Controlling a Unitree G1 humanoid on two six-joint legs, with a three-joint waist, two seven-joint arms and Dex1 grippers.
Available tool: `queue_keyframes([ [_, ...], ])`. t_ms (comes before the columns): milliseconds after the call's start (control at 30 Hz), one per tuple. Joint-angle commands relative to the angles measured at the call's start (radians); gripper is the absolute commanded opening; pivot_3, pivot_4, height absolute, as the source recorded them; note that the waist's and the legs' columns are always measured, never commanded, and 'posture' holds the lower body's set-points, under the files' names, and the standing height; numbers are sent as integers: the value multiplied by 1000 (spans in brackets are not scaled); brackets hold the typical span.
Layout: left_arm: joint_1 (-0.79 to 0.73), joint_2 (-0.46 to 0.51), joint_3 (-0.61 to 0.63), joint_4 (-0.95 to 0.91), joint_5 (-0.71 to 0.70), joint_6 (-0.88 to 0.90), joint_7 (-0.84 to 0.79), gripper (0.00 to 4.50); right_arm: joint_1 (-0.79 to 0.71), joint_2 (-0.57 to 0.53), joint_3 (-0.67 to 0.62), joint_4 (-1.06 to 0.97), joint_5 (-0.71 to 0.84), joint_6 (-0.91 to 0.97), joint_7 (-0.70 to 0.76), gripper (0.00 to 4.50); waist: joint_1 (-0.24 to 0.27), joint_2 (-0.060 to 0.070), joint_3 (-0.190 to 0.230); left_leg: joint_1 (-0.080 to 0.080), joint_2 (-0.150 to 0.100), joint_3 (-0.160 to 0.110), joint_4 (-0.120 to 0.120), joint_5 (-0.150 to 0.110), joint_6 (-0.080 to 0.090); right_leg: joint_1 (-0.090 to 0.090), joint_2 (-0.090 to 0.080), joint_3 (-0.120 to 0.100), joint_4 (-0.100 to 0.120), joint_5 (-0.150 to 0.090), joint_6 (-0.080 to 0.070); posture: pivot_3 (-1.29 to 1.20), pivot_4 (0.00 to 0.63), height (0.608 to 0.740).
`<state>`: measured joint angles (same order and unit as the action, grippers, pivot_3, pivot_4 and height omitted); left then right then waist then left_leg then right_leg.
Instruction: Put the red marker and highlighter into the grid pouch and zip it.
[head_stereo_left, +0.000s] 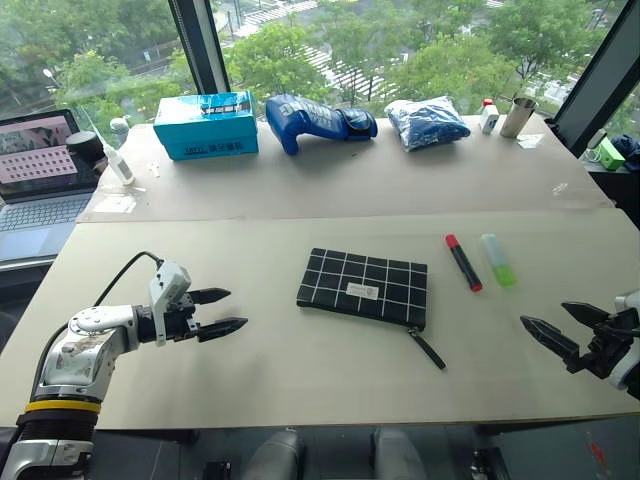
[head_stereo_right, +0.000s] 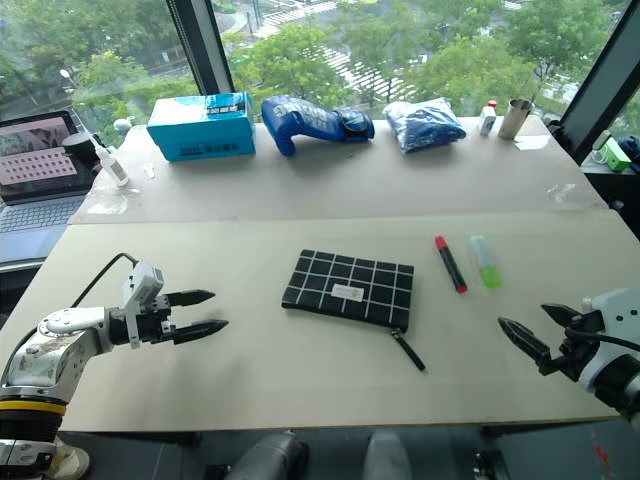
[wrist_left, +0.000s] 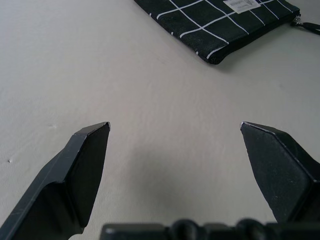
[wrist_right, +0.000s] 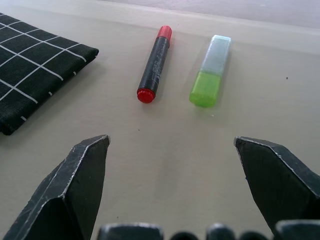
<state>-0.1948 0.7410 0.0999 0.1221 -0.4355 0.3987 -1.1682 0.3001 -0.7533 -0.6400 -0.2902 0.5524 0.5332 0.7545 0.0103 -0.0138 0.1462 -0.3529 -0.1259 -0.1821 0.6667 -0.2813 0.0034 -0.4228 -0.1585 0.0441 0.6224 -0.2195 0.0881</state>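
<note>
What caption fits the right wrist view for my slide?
Open right claw faces red marker and highlighter lying side by side beside the grid pouch.

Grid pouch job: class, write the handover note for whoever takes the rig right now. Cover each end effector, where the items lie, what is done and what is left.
Left end effector: open, empty, over the table left of the grid pouch.
Right end effector: open, empty, near the table's right edge, facing the pens.
Grid pouch: flat mid-table, zipper strap trailing toward the near edge.
Red marker and highlighter: side by side on the table right of the pouch, apart from it.
Done: nothing.
Left: put both pens into the pouch, then zip it.
</note>
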Motion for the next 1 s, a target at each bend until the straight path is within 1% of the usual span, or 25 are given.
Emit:
queue_keyframes([
  [33, -14, 16, 29, -29, -25, 14, -4, 4500, -7, 1, -10, -10, -1, -15, -3, 4426, 0, 0, 0, 0, 0, 0, 0, 0, 0, 0, 0, 0, 0, 0, 0, 0, 150, 740],
  [133, -25, 27, 23, -17, -41, 40, -39, 4500, -11, 3, 0, -8, -2, -9, -7, 4426, 0, 0, 0, 0, 0, 0, 0, 0, 0, 0, 0, 0, 0, 0, 0, 0, 150, 740],
  [200, -71, 10, 25, 39, -45, 9, -59, 4500, -14, -1, 4, -8, 1, 2, -6, 4426, 0, 0, 0, 0, 0, 0, 0, 0, 0, 0, 0, 0, 0, 0, 0, 0, 150, 740],
  [267, -106, 0, 10, 92, 1, -71, -52, 4500, -26, -7, 9, -13, 20, 22, -3, 4426, 2, 0, 0, 0, 0, 0, 0, 0, 0, 0, 0, -1, 0, 0, 0, 0, 150, 740],
  [333, -109, 1, -26, 114, 72, -230, -76, 4500, -52, -21, 22, -26, 45, 62, -5, 4426, 1, 0, 0, 0, 0, 0, 0, 0, 0, 0, 0, -1, 0, 1, -1, 0, 150, 740],
  [467, -149, 0, -64, 163, 160, -430, -86, 4500, -88, -42, 61, -115, 116, 121, 32, 3372, -4, 0, 0, 0, 0, 1, 0, 0, 0, 0, 0, -1, -2, 1, -2, 0, 150, 740],
  [500, -159, 0, -69, 176, 173, -461, -84, 4500, -93, -43, 70, -134, 128, 128, 37, 3059, -4, -1, 0, 0, 1, 1, 0, 0, 0, 0, 0, -1, -2, 1, -2, 0, 150, 740],
  [567, -189, 2, -89, 219, 211, -543, -83, 4500, -132, -43, 125, -174, 139, 148, 24, 2292, -3, -1, 1, -1, 2, 1, 0, 0, 0, 0, 1, -1, -4, 2, -3, 0, 150, 740],
  [600, -206, -2, -99, 238, 227, -580, -81, 4500, -167, -36, 173, -194, 138, 160, 10, 2044, -3, -1, 1, -1, 2, 1, 0, 0, 0, 0, 2, -1, -5, 3, -3, 0, 150, 740],
  [633, -222, -8, -106, 254, 237, -607, -82, 4500, -201, -31, 224, -210, 131, 167, 2, 1536, -3, -1, 1, 0, 2, 1, 0, 0, 0, 1, 2, -1, -5, 3, -3, 0, 150, 740],
  [667, -234, -14, -111, 265, 242, -626, -81, 4500, -230, -27, 273, -222, 119, 169, -2, 1309, -3, -1, 1, -1, 2, 1, 0, 0, 0, 1, 2, -1, -7, 4, -3, 0, 150, 740],
  [767, -263, -30, -132, 294, 263, -674, -82, 4500, -329, -9, 438, -224, 64, 177, -20, 269, -3, -1, 1, -2, 2, 1, 0, 0, 0, 1, 2, -1, -9, 6, -3, 0, 150, 740],
  [800, -269, -33, -139, 301, 269, -689, -85, 4500, -362, -8, 493, -211, 27, 171, -28, 70, -4, -1, 1, -2, 2, 1, 0, 0, 0, 1, 2, -2, -9, 6, -3, 0, 150, 740],
  [900, -285, -47, -159, 312, 281, -721, -91, 4500, -501, 12, 658, -110, -131, 160, -102, 70, -7, -3, 2, -2, 2, 1, 1, 1, -1, 0, 2, -2, -10, 6, -3, 0, 150, 740],
  [1000, -301, -52, -182, 332, 306, -765, -94, 4500, -588, -2, 776, -80, -232, 146, -95, 70, -10, -3, 2, -3, 1, 2, 2, 1, -1, -1, 2, -2, -9, 7, -3, 0, 150, 740],
])
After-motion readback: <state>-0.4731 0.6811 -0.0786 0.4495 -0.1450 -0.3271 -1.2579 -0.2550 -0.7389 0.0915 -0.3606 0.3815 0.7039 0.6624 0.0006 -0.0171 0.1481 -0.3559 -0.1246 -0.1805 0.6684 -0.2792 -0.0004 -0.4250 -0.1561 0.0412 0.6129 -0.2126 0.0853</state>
